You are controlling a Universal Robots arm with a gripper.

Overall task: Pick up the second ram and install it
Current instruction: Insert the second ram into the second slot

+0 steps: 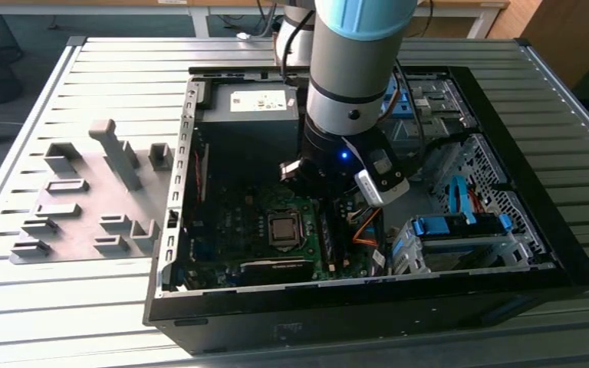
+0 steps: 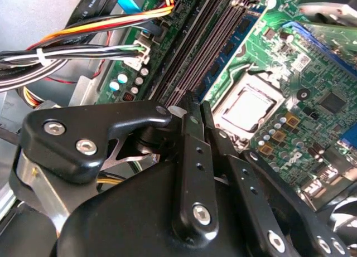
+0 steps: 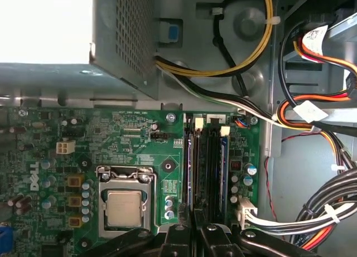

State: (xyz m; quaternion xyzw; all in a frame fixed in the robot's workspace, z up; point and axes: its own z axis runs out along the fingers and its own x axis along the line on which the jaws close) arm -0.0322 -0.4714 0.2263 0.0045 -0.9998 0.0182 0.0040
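So the hand (image 2: 196,105) is down inside the open PC case (image 1: 376,307), its tips right over the near end of the memory slots (image 2: 206,39). The second wrist view looks along the slots from just behind the tips. The first wrist view looks straight down, with the hand (image 3: 194,226) lined up on the slots (image 3: 206,162).

Honestly I can't tell if the hand is pinching anything or just pressed together. I also can't pick the second ram out from the dark and blue slot strips in either wrist view.

Just beside the slots is the CPU socket (image 3: 124,207) with its metal frame. On the other side is a bundle of cables (image 3: 312,212). Further off is the grey perforated power supply (image 3: 128,39).

The exterior view adds the arm (image 1: 351,77) dropping into the case. It also takes in the slatted table (image 1: 70,307) and, on the exterior view's left, the grey fixture blocks (image 1: 80,207).
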